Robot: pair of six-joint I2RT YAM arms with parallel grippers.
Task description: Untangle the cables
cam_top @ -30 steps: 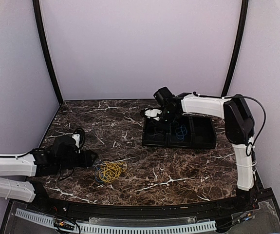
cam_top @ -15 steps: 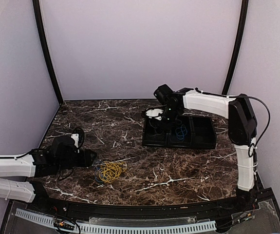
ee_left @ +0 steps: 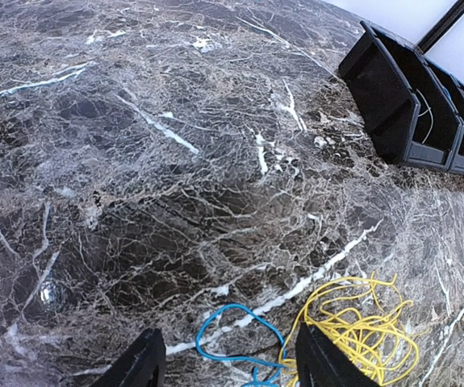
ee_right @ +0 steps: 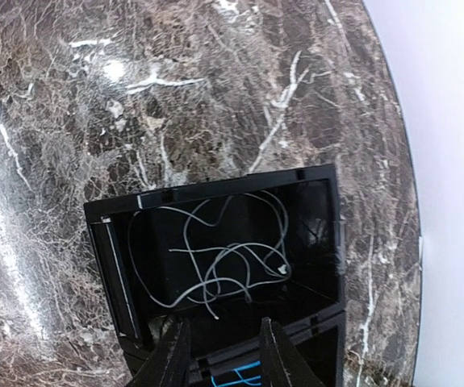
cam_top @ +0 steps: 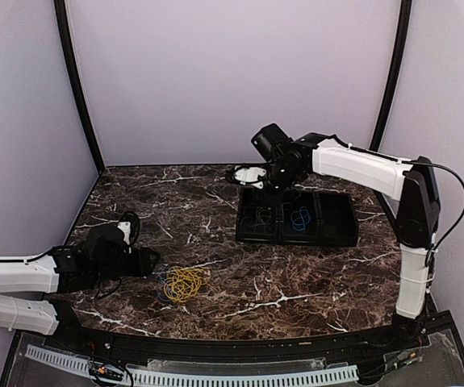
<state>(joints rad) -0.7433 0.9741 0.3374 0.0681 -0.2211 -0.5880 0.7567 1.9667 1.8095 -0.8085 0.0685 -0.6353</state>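
A yellow cable coil [cam_top: 186, 283] lies tangled with a blue cable [cam_top: 164, 284] on the marble table near the front left. In the left wrist view the yellow coil [ee_left: 366, 326] and the blue loop [ee_left: 233, 337] lie just ahead of my left gripper [ee_left: 227, 367], which is open and empty. My right gripper [cam_top: 248, 174] is open and empty, raised above the left end of the black tray [cam_top: 340, 239]. A pale grey cable [ee_right: 215, 258] lies loose in the tray's left compartment. A blue cable [cam_top: 300, 218] lies in the middle compartment.
The black tray [ee_right: 106, 211] with three compartments stands at the back right of the table. Purple walls close the table on three sides. A black frame edge runs along the front.
My right gripper has risen out of the tray's left compartment and moved back and left, leaving the grey cable in it. The left arm has barely moved.
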